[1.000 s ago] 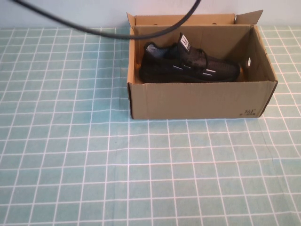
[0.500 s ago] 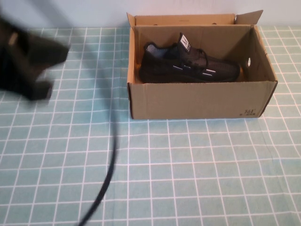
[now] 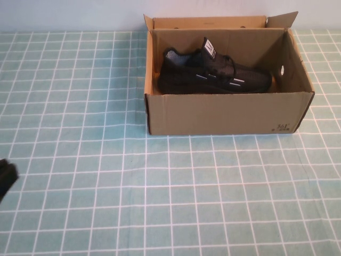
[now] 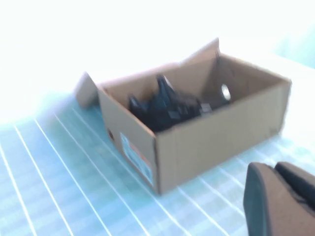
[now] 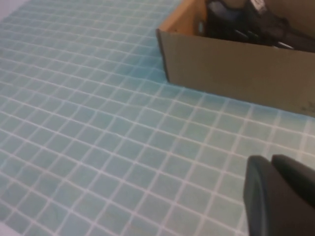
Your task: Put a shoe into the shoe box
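Note:
The black knit shoe (image 3: 213, 74) lies on its sole inside the open brown shoe box (image 3: 229, 114) at the table's back right, toe toward the end with the round hole. A dark part of my left arm (image 3: 5, 178) shows at the table's left edge, far from the box. In the left wrist view my left gripper (image 4: 273, 169) is shut and empty, with the box (image 4: 216, 137) and shoe (image 4: 167, 105) ahead of it. My right gripper (image 5: 269, 160) is shut and empty above the cloth, with the box (image 5: 236, 64) and shoe (image 5: 256, 22) ahead; it does not show in the high view.
A teal cloth with a white grid (image 3: 160, 197) covers the table. The box's flaps (image 3: 279, 20) stand up at its back corners. A pale wall runs behind the table.
My left arm and its cable swept from the table's back left down to the left edge and almost out of view. The shoe and box have not moved.

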Available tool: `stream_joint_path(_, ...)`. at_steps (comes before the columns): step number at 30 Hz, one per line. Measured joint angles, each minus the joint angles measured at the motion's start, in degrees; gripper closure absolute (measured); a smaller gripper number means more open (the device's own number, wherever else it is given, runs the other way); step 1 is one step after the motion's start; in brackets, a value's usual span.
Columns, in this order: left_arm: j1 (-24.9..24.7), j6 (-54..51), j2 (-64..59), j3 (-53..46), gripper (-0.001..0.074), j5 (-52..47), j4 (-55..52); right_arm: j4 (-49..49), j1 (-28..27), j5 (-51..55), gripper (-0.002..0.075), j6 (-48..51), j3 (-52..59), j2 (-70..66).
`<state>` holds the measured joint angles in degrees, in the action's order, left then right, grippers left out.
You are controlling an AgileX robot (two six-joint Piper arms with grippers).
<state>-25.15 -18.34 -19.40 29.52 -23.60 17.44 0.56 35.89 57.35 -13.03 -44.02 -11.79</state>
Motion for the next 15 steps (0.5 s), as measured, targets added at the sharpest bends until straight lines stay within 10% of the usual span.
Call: stream_joint_path(15,0.00,-1.93,14.08,-22.92,0.0737,21.36,-3.96,1.22,0.00,-38.08,0.0734,2.99,30.55,-0.47)
